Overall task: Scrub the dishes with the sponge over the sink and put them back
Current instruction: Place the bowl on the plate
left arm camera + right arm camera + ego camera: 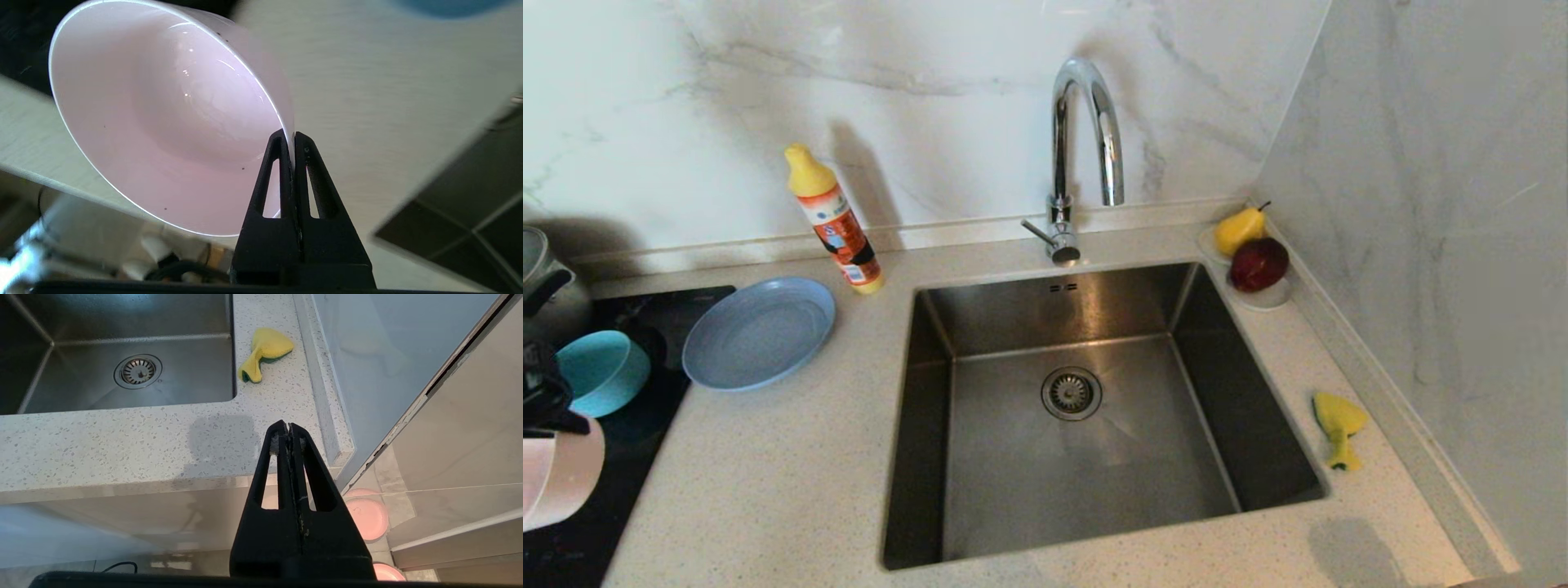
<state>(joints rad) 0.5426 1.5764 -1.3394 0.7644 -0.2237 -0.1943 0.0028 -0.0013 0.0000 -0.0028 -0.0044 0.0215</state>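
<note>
pink dish lifted at the counter's edge, sponge waits by the sink

the left gripper (288, 141) pinches the rim of the pale pink dish (163, 122), its two black fingers closed on the thin wall, the dish tilted on its side. only the left wrist view shows that grip; the head view catches just a slice of the dish (560, 482) at its left edge, over the dark cooktop (645, 425). that head view alone lays out the rest: the blue-grey plate (758, 332) on the speckled counter (768, 474), the teal bowl (602, 371) beside it on the cooktop, the detergent bottle (835, 220) and the tap (1082, 155) behind the steel sink (1013, 482). the yellow sponge (1338, 429) lies crumpled on the counter right of the basin, seen closer from the right wrist (265, 353). the right gripper (289, 435), fingers pressed together and holding nothing, hangs above the counter's front edge.
</note>
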